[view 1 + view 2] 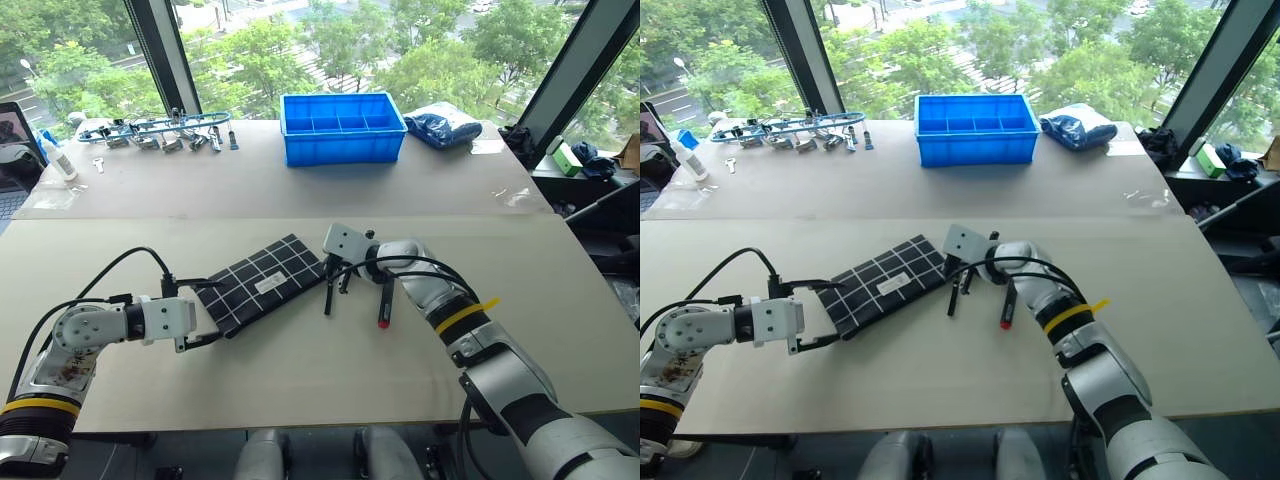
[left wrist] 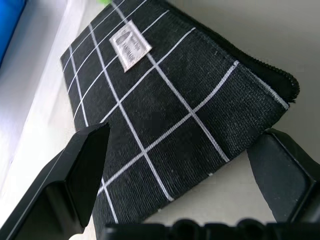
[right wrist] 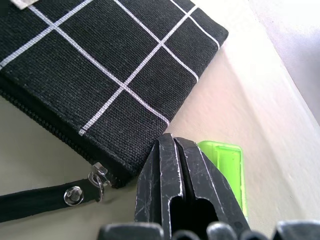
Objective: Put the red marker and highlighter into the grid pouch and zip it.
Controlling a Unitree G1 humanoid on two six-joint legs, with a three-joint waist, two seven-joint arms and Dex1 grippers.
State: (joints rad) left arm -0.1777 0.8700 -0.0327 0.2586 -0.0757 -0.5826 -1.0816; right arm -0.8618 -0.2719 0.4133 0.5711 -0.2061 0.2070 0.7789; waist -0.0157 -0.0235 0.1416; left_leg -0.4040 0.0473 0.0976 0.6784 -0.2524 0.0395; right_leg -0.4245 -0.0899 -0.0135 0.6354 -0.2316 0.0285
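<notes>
The grid pouch point(image 1: 262, 284) lies flat on the table, label up, its black zipper strap point(image 1: 328, 292) trailing toward me from its right corner. My left gripper point(image 1: 205, 312) is open, one finger on each side of the pouch's near-left corner point(image 2: 210, 125). At the zipper end, my right gripper point(image 3: 172, 150) is shut and empty beside the pull point(image 3: 98, 176). The highlighter point(image 3: 226, 167) lies on the table just past those fingers. The red marker point(image 1: 386, 299) lies on the table right of my right hand, red end toward me.
On the far table stand a blue compartment bin point(image 1: 343, 127), a row of metal tools point(image 1: 160, 130), a blue bag point(image 1: 445, 125) and a white bottle point(image 1: 58, 160). A seam separates the two tables. Bare tabletop point(image 1: 300, 370) stretches in front of the pouch.
</notes>
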